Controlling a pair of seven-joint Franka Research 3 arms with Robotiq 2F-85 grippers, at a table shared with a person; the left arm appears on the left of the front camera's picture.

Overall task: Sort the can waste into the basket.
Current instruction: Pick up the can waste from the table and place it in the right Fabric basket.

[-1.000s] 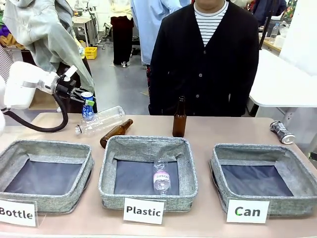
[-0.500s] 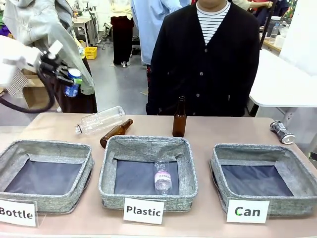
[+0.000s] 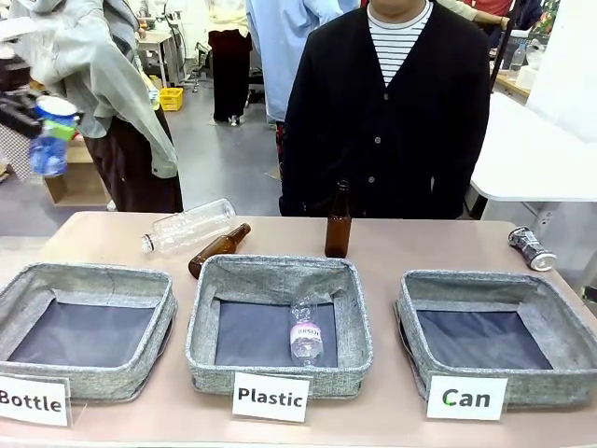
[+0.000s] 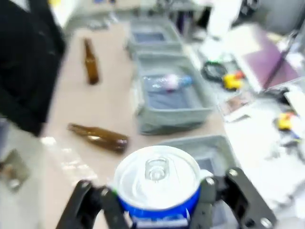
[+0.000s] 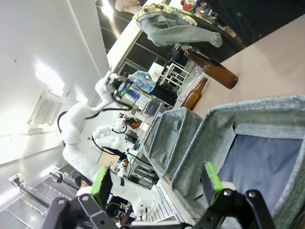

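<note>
My left gripper is shut on the blue can and holds it high in the air beyond the table's far left corner. In the left wrist view the can's silver top sits between my black fingers. The dented grey can lies on its side at the table's far right edge. The basket behind the "Can" card stands at the front right, nothing in it. My right gripper is open off to the side of that basket, green pads wide apart.
The "Plastic" basket in the middle holds a clear bottle; the "Bottle" basket stands at the left. A clear bottle and a brown bottle lie behind them, another brown bottle stands upright. A person stands at the far side.
My left arm has carried the blue can up and to the left, from just above the table's back left to high past its corner. Nothing else moved.
</note>
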